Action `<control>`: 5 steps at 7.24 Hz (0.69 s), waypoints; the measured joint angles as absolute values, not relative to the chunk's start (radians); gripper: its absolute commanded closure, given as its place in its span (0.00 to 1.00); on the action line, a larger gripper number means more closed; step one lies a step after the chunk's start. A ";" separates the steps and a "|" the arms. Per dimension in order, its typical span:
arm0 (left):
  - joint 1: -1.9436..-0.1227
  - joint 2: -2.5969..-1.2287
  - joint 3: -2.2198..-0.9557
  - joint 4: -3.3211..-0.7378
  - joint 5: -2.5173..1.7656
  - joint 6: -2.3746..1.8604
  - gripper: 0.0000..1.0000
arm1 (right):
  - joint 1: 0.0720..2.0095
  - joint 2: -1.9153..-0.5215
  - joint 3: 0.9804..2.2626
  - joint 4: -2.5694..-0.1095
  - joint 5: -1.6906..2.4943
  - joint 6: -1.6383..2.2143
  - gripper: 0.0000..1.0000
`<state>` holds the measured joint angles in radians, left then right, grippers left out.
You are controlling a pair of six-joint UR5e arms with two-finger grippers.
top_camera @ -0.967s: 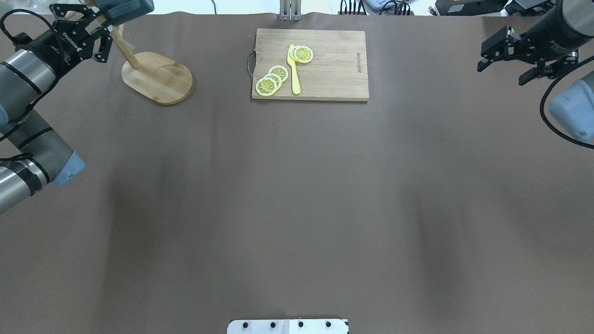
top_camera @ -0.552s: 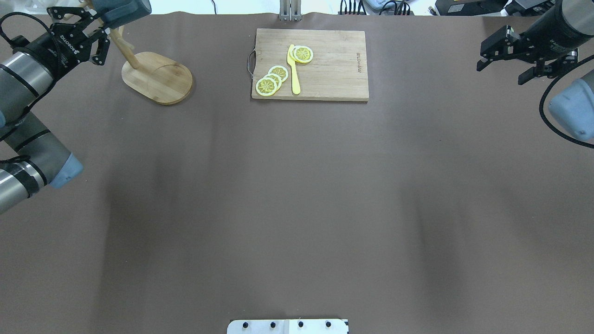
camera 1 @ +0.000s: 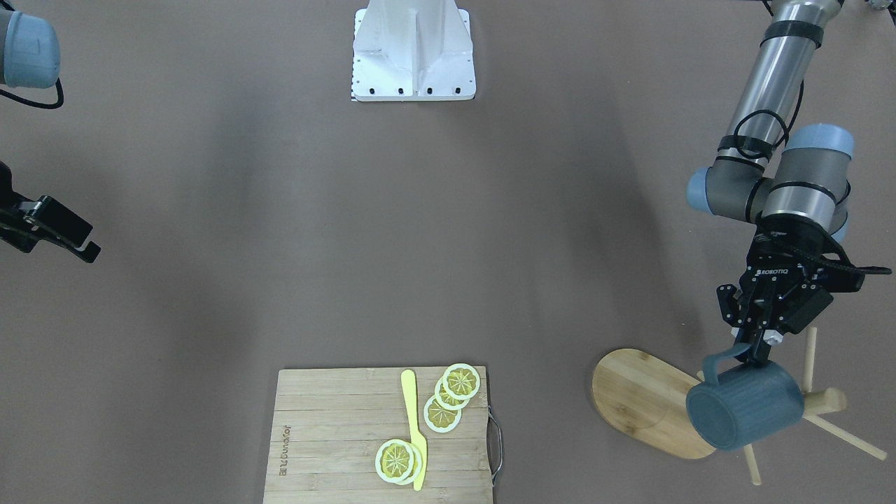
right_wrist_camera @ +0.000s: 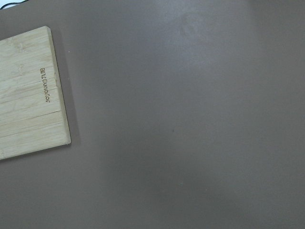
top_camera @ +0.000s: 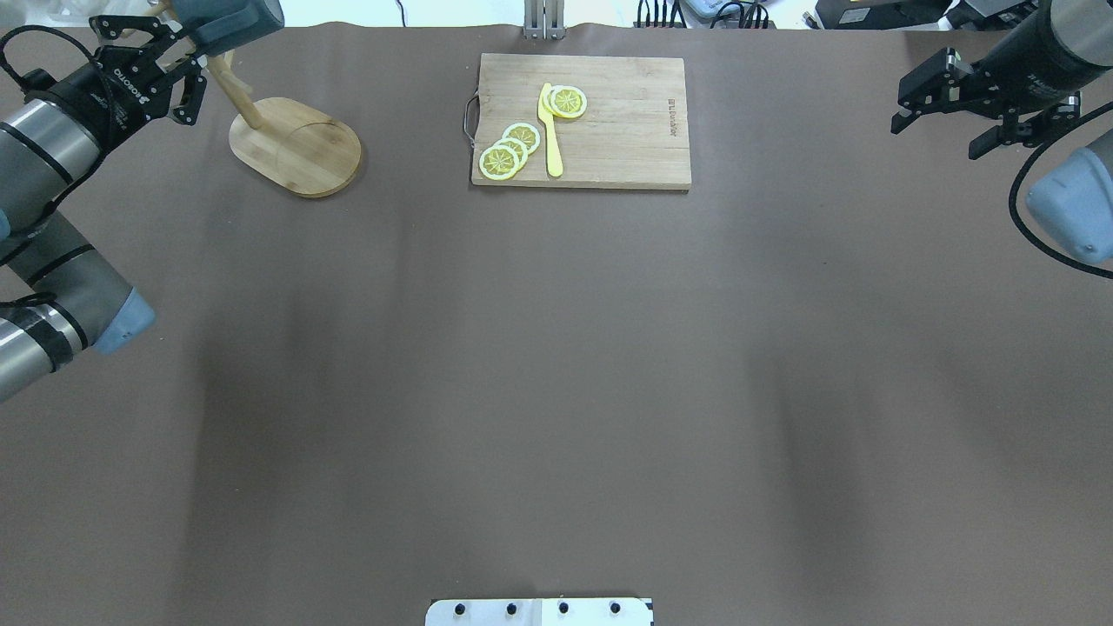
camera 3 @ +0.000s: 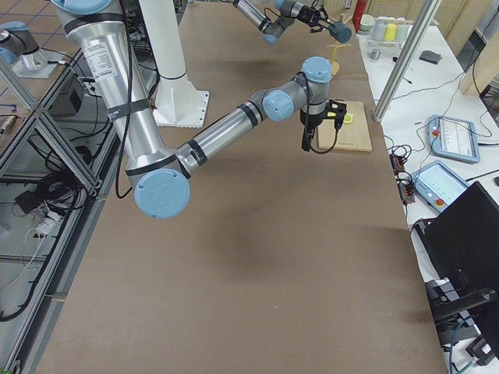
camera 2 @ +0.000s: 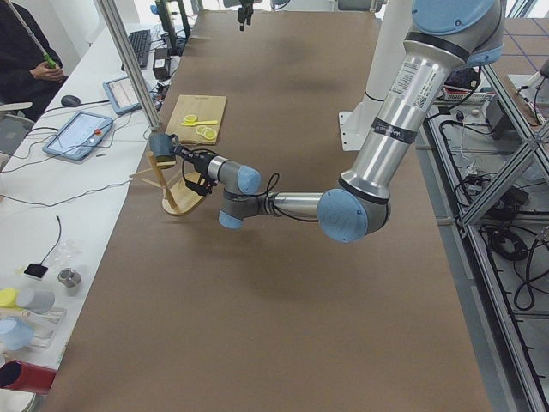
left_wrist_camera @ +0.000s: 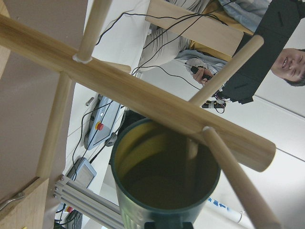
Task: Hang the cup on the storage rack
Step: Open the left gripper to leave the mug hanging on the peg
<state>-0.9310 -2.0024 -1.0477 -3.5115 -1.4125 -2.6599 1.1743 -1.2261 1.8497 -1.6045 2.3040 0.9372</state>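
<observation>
My left gripper [camera 1: 757, 348] is shut on the loop handle of the slate-blue cup [camera 1: 745, 407]. The cup lies on its side up against the storage rack's tilted central post [camera 1: 826, 401], above the oval base [camera 1: 647, 400]. In the left wrist view the yellowish-green inside of the cup [left_wrist_camera: 164, 177] faces me, just under the post [left_wrist_camera: 143, 101], and a thin peg [left_wrist_camera: 240, 193] crosses the right side of its mouth. From overhead the cup [top_camera: 228, 16] sits at the far left corner. My right gripper [top_camera: 937, 139] hangs open and empty at the far right.
A slatted cutting board [top_camera: 626, 130] with lemon slices [top_camera: 509, 149] and a yellow knife [top_camera: 549, 130] lies at the far middle. The robot's white base [camera 1: 413, 52] stands at the near edge. A person [camera 2: 24, 56] sits beyond the table's far side, by tablets and cables.
My left gripper with the cup has barely moved at the rack. The right gripper has barely moved.
</observation>
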 measured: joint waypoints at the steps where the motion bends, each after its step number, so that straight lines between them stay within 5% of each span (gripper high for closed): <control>1: -0.932 -2.002 -1.048 -3.511 -1.431 -2.658 0.37 | 1.174 -1.225 1.850 -1.605 2.304 0.940 0.00; 2: -0.934 -2.002 -1.050 -3.511 -1.448 -2.656 0.02 | 1.174 -1.225 1.850 -1.605 2.305 0.941 0.00; 5: -0.968 -2.002 -1.057 -3.511 -1.492 -2.656 0.02 | 1.172 -1.222 1.848 -1.604 2.306 0.942 0.00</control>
<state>-0.9677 -2.0018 -1.0574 -3.5113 -1.4925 -2.6564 1.1725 -1.2221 1.8481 -1.6039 2.3059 0.9418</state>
